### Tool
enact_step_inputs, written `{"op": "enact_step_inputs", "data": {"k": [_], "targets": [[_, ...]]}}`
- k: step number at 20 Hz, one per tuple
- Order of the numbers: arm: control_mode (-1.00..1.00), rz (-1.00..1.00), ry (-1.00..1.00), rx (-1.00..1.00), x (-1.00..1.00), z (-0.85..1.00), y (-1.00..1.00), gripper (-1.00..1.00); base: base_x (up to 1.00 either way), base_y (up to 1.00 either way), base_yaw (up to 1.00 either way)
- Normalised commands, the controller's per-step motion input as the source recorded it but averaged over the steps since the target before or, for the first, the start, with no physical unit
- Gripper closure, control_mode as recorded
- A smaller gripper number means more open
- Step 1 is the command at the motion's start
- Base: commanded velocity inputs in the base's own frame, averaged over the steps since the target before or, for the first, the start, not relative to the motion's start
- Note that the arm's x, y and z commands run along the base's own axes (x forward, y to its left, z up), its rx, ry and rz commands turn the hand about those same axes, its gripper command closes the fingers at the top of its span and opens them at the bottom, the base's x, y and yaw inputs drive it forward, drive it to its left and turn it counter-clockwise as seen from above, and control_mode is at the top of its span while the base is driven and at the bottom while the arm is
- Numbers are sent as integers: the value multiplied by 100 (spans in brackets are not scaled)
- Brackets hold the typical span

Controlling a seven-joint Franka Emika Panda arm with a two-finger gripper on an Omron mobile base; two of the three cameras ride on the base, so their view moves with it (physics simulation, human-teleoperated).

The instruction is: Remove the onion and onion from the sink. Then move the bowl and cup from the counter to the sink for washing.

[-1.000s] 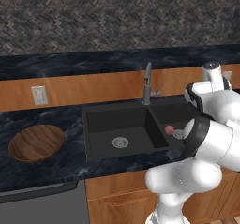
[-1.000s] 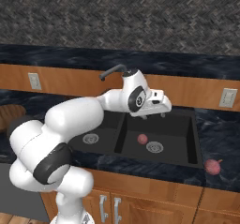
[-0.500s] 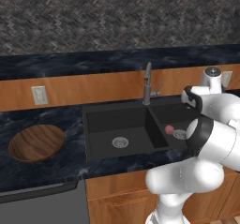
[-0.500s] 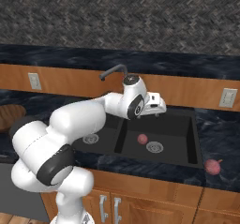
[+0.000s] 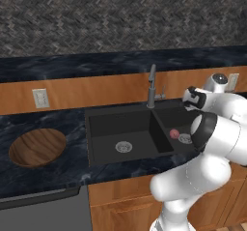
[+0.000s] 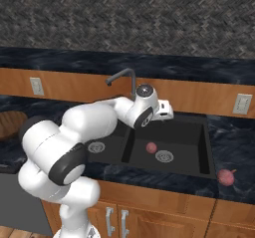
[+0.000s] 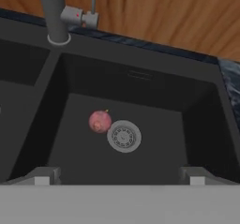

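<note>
One pinkish-red onion (image 7: pixel 100 121) lies in the right basin of the black sink (image 7: pixel 140 85), just left of the round metal drain (image 7: pixel 123 136). It also shows as the onion (image 6: pixel 151 147) and the onion (image 5: pixel 174 134) in the base views. A second onion (image 6: pixel 226 177) rests on the dark counter right of the sink. My gripper (image 7: pixel 119 178) hangs open above the right basin, fingertips (image 7: pixel 44 176) wide apart with nothing between them; the hand (image 6: pixel 165 110) sits near the faucet. The wooden bowl (image 5: pixel 37 147) stands on the counter at the left. The cup is out of view.
The grey gooseneck faucet (image 5: pixel 152 86) rises behind the divider between the basins, close to my hand. The left basin holds only its drain (image 5: pixel 123 147). A wood-panelled backsplash with outlets (image 5: pixel 40 97) runs behind the counter.
The hand has come down and swung in from the right, over the right basin. Its jaws stayed open. Neither onion nor the bowl has moved.
</note>
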Motion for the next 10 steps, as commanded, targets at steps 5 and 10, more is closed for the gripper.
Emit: {"op": "enact_step_inputs", "data": {"k": [5,10], "targets": [[-100,2,0,6,29,-10,5,-100,0,0,0],[-100,0,0,4,8,-8,5,-100,0,0,0]]}}
